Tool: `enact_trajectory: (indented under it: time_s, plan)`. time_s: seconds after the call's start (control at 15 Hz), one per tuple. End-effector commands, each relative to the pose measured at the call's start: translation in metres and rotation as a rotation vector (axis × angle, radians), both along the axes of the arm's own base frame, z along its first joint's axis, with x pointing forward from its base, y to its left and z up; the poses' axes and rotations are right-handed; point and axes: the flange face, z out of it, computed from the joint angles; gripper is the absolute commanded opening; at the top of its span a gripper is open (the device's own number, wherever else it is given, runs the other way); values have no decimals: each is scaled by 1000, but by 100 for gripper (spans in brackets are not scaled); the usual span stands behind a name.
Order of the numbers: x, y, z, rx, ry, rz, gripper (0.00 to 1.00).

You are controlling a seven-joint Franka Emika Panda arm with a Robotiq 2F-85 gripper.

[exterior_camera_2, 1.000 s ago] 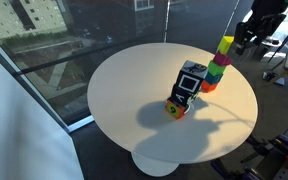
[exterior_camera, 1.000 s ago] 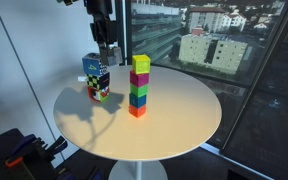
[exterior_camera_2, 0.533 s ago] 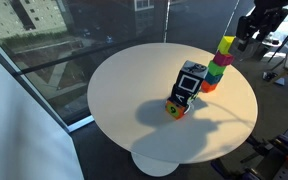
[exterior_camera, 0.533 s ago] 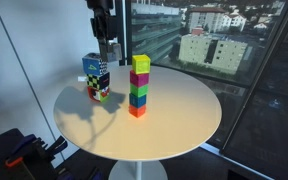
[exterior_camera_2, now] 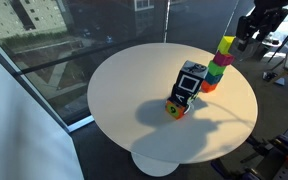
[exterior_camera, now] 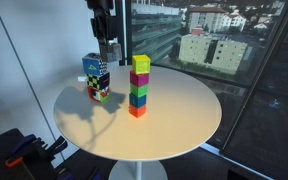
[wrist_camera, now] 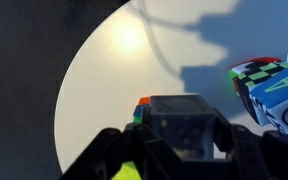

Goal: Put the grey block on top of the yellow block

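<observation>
Desk: a round white desk (exterior_camera: 184,120) stands beside large windows; it shows also in the other outside camera (exterior_camera_2: 124,90) and in the wrist view (wrist_camera: 109,75).
Stack: a tower of small coloured cubes (exterior_camera: 138,88) stands upright on the desk. Below the top cube are green and pink cubes, and an orange-red one is at the foot.
Yellow block: the yellow block (exterior_camera: 141,64) is the top cube of the tower in both exterior views (exterior_camera_2: 226,44). Nothing lies on it. In the wrist view a yellow-green patch at the lower edge (wrist_camera: 127,172) seems to be this block, but it is blurred.
Pincer: the pincer (exterior_camera: 110,47) hangs in the air on a dark arm which comes down from above. It is near the tower, to one side of it, and about level with the top of the yellow block or a little higher. In an exterior view (exterior_camera_2: 246,38) it is just beside the yellow block and apart from it.
Pincer state: in the wrist view the two dark fingers (wrist_camera: 246,150) are closed around a small cube, one finger on each side of it.
Grey block: the grey block (wrist_camera: 184,118) sits between the fingers, lifted off the desk. In an exterior view it shows as a small grey shape.
Patterned cubes: a stack of three patterned cubes stands on the desk apart from the tower (exterior_camera_2: 189,84). In the wrist view it is at the right edge (wrist_camera: 274,85).
</observation>
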Motion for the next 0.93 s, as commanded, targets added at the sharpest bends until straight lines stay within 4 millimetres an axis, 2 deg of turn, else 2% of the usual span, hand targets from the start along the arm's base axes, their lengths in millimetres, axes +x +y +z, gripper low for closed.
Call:
enact_trajectory:
  time_s: [0.0,0.07,0.87]
  plan:
    - [0,0,0,0,1,0,57]
    - [0,0,0,0,1,0,32]
    - [26,-14,40,24,-58,-64,32]
